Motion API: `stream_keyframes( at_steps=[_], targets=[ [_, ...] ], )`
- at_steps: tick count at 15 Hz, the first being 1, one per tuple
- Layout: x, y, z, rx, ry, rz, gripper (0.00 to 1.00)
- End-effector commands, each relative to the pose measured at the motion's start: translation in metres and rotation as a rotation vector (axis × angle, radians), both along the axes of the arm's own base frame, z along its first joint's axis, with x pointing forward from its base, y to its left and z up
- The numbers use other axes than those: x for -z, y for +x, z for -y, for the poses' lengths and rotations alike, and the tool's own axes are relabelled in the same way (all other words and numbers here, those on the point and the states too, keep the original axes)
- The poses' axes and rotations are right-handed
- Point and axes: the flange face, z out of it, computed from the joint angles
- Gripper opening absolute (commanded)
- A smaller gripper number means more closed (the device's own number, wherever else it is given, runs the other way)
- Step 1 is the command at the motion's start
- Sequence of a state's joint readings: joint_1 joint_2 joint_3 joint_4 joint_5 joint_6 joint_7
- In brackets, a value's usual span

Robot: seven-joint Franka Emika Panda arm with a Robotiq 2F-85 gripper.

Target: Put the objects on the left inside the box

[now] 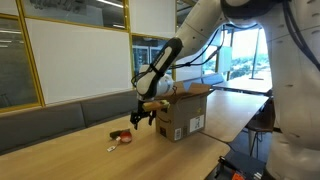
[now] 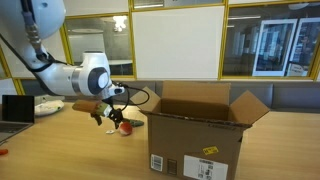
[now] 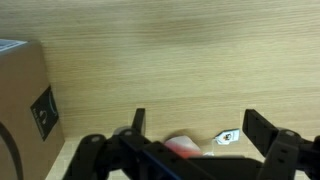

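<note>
1. When you check the wrist view, you see the gripper (image 3: 195, 120) spread wide, its fingers (image 3: 138, 124) gripping nothing.
2. You find the red object (image 3: 183, 147) lying on the worktop (image 3: 180, 60), below the gap between the fingers.
3. You see the small white item (image 3: 228, 137) just beside the red object.
4. In an exterior view, you see the open cardboard box (image 2: 200, 140) standing near both, outside it.

On the table (image 1: 60, 150), box (image 1: 185, 115) and, near it, two small objects (image 1: 120, 137), hand (image 1: 140, 122) above them.
</note>
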State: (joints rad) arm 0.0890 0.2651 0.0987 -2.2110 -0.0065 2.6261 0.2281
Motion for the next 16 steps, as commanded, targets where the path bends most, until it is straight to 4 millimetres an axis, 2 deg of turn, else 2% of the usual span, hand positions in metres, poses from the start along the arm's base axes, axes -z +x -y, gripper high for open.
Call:
stream_keyframes(
  at_steps=[1,5,10,13,16],
  targets=[
    [0.023,0.035,-0.008,-0.038,-0.001,-0.027,1.00],
    [0.052,0.062,-0.018,-0.066,-0.022,-0.058,1.00],
    [0.079,0.096,-0.035,-0.098,-0.027,-0.084,1.00],
    [0.082,0.114,-0.046,-0.121,-0.030,-0.078,1.00],
    [0.071,0.132,-0.059,-0.149,-0.039,-0.021,1.00]
  ],
)
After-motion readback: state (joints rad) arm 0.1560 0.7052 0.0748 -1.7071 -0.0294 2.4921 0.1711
